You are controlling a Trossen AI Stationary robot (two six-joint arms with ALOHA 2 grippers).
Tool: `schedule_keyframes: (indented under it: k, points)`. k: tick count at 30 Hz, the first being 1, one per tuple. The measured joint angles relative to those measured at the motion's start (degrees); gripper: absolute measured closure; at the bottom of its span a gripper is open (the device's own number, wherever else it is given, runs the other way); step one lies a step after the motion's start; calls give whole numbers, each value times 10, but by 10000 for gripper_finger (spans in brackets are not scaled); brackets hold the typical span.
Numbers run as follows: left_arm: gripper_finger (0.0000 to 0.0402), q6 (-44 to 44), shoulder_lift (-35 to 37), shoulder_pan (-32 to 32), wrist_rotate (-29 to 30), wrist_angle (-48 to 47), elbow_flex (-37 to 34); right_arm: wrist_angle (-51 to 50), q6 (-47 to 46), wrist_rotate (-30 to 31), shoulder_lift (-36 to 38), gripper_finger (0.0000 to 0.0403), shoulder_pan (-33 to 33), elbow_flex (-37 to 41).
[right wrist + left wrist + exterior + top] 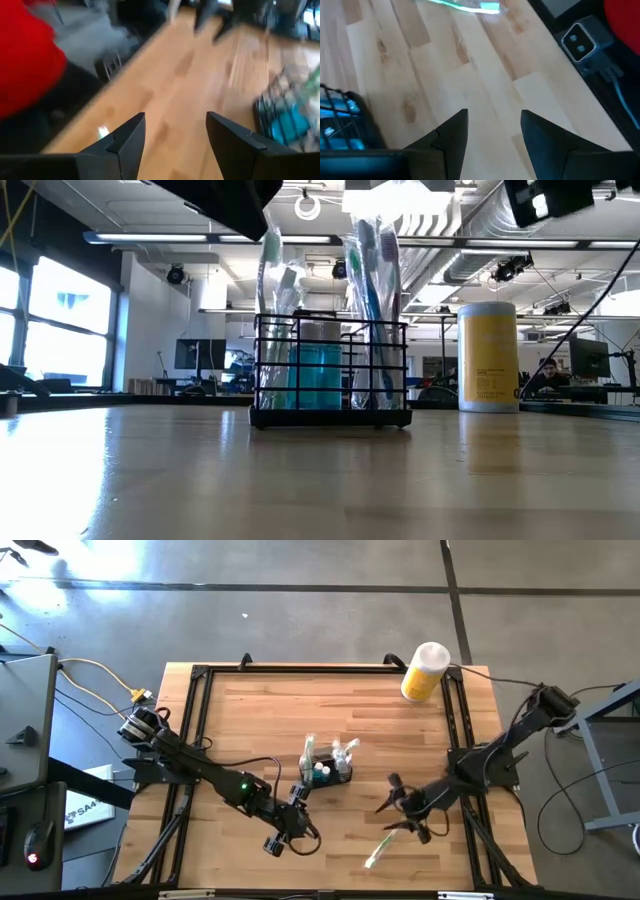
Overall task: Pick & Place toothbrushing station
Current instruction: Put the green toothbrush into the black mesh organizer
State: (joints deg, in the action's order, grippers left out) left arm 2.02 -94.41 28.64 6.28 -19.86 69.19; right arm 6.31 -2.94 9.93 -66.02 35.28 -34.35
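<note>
Black mesh toothbrushing station (327, 771) sat mid-table, ungrasped; your left gripper (298, 823) and right gripper (400, 810) flanked it, jaws half open, likely readying a pick.

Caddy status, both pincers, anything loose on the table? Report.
Both pincers open, empty: left, right. Caddy upright mid-table, untouched, between them. Loose toothbrush near right pincer; yellow canister at far edge.

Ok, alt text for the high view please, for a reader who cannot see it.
Seen from above, a black wire-mesh caddy holding wrapped toothbrushes stands mid-table, untouched. The left pincer and right pincer, both open and empty, flank it nearer the front edge. A wrapped toothbrush lies loose by the right pincer; a yellow canister lies at the far edge.
</note>
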Motion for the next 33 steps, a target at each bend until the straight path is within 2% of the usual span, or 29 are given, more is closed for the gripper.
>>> schedule_keyframes:
  k: [5, 10, 21, 26, 33]
  points:
    - [225, 1, 0, 0, -6, 37, 0, 4, -3, 52, -62, 201, 43, 0]
    - [225, 35, 0, 0, -11, 70, 0, 14, -45, 51, -120, 201, 66, -9]
    - [225, 57, 0, -2, -9, 71, 0, -59, -75, 47, -243, 201, 121, -120]
    - [225, -7, 0, -2, 3, 79, 0, -96, -151, 51, -293, 201, 125, -135]
    - [225, -123, 0, -2, 13, 124, 0, -95, -211, 50, -358, 201, 111, -137]
